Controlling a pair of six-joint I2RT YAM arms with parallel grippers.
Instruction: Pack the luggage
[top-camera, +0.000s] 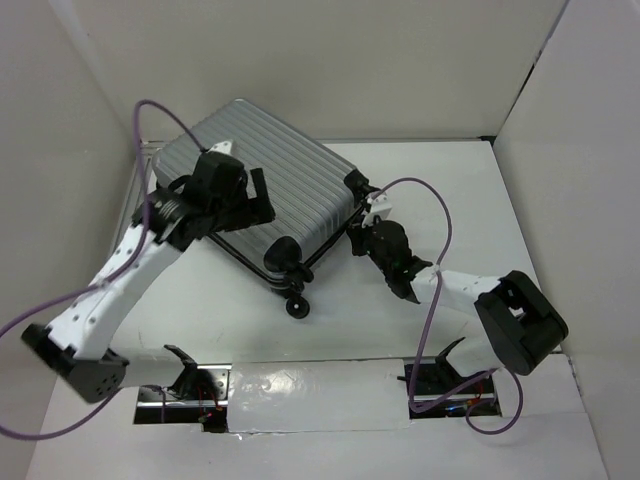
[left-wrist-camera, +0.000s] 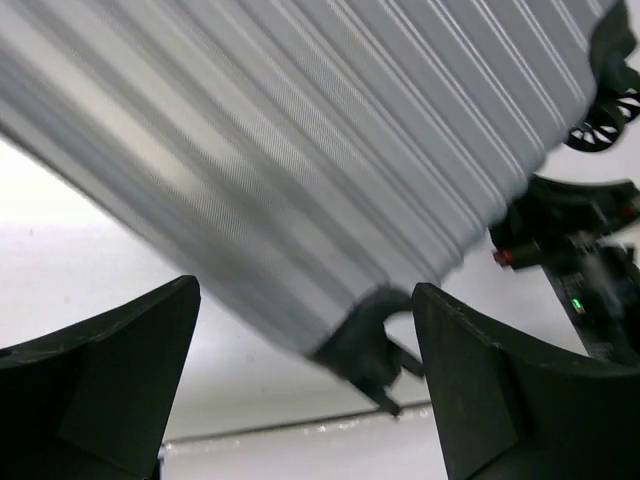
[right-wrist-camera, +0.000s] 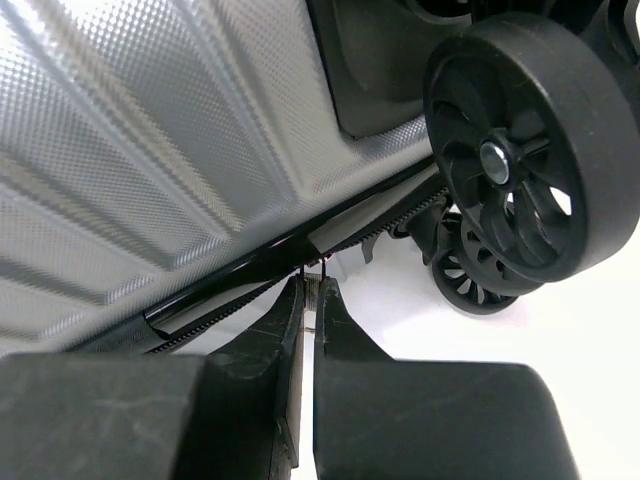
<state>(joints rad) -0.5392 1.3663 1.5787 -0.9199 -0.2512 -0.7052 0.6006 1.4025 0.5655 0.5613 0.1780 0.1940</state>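
The luggage (top-camera: 275, 180), a ribbed silver-grey hard-shell suitcase, lies closed at an angle on the white table; its shell also fills the left wrist view (left-wrist-camera: 330, 150). My left gripper (top-camera: 258, 198) hovers open over its near-left part, with a black wheel mount (left-wrist-camera: 368, 345) seen between the wide-apart fingers (left-wrist-camera: 470, 380). My right gripper (right-wrist-camera: 310, 292) is at the luggage's right edge (right-wrist-camera: 150, 130), shut on a small metal zipper pull (right-wrist-camera: 312, 282) on the black zipper track (right-wrist-camera: 250, 295), just beside a black wheel (right-wrist-camera: 520, 150). From above, the right gripper (top-camera: 360, 212) touches that edge.
White walls enclose the table at the back, left and right (top-camera: 560, 120). More black wheels (top-camera: 297, 305) stick out from the luggage's near end. Purple cables (top-camera: 440, 230) loop over both arms. The arm bases (top-camera: 190, 385) sit at the near edge.
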